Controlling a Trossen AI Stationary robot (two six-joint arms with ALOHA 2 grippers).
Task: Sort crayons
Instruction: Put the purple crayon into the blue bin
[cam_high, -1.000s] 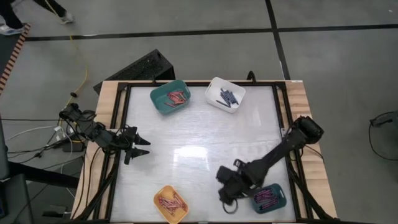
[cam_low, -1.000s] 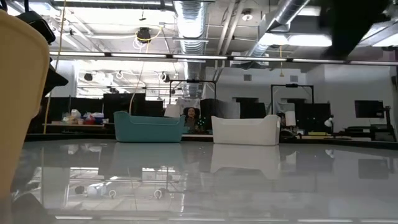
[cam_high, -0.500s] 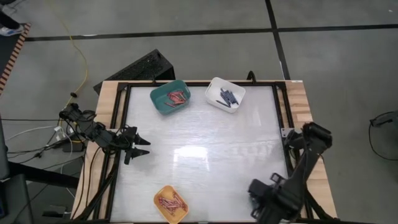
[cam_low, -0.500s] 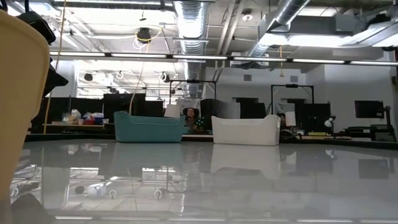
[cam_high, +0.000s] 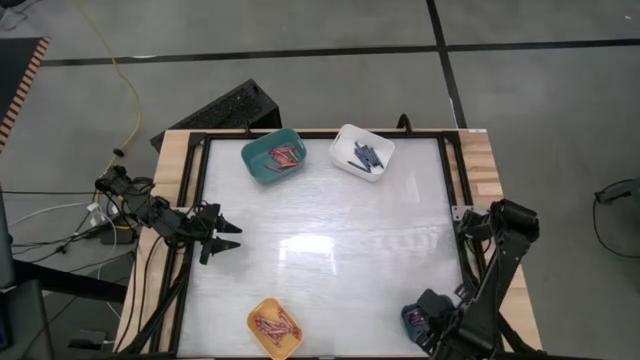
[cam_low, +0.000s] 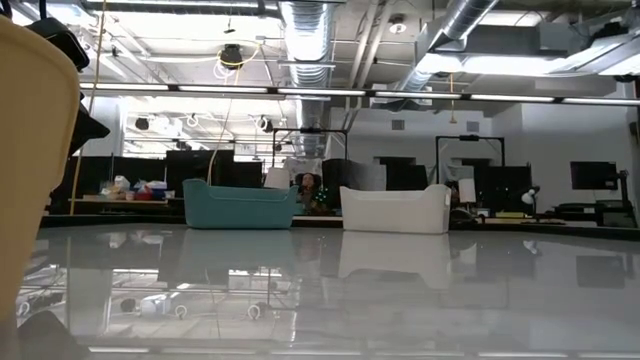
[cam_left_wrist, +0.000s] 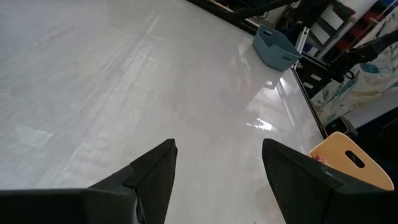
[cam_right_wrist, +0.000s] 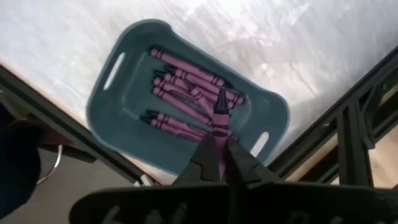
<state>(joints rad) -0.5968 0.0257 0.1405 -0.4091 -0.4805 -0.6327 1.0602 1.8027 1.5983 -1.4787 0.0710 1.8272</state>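
My right gripper (cam_right_wrist: 219, 138) is shut on a pink-magenta crayon (cam_right_wrist: 219, 111) above the blue-grey bin (cam_right_wrist: 118, 99), which holds several more magenta crayons (cam_right_wrist: 186, 84). In the high view this gripper (cam_high: 438, 335) covers most of that bin (cam_high: 411, 317) at the table's near right corner. My left gripper (cam_high: 228, 236) is open and empty at the table's left edge; its fingers (cam_left_wrist: 155, 171) stand over bare table. My right gripper pinches the crayon's blunt end (cam_right_wrist: 218, 128) between its two fingertips. The crayon lies along the fingers, and its pointed tip sticks out past them, down toward the bin. The fingers come from above. I cannot tell whether the tip touches the crayons below.
A teal bin (cam_high: 273, 156) with red crayons and a white bin (cam_high: 362, 151) with dark blue crayons stand at the far edge. A yellow bin (cam_high: 274, 327) with brownish-red crayons stands at the near edge. The table's middle (cam_high: 330, 240) is bare. Black frame rails (cam_high: 470, 270) run along the sides.
My right gripper has swung from the table just left of the blue-grey bin toward the near right corner and now stands over that bin, covering most of it in the high view.
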